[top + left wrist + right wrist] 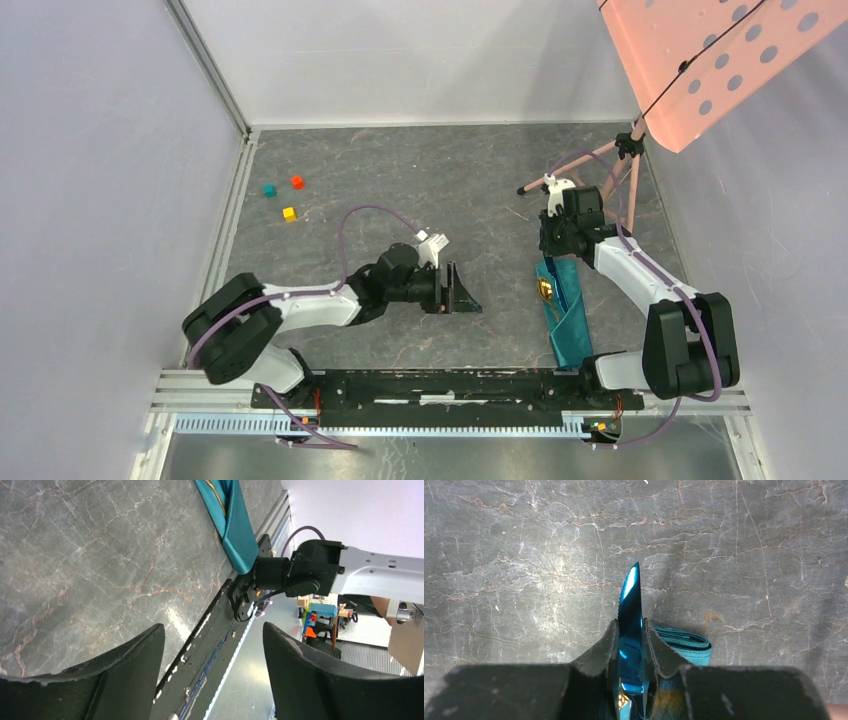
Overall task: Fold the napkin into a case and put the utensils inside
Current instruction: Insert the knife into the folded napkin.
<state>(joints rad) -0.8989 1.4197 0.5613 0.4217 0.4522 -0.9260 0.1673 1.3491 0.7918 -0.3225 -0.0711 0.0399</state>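
Top external view, lower right of the frame: the napkin is already folded into the case [567, 320], a narrow teal strip that lies flat on the grey table [440, 170], with its near end close to the metal rail at the bottom. At the upper part of the case I see the gold spoon [545, 290]. It seems to sit in the fold, but I cannot tell how deep. My right gripper [560, 245] stands just above the far end of the case and is closed narrow on the blue utensil [630, 605], whose serrated tip points to the top of the right wrist picture. In that picture an end of the case [686, 645] shows just to the right of my fingers [659, 650]. My left gripper [460, 290] hangs in the middle of the frame, well apart from the case, with the jaws wide and nothing between them. Three small cubes [289, 213] lie in the upper left and are no part of this work. I judge the folding done and one utensil placed. What is left is to slide the blue utensil into the case and let it go.
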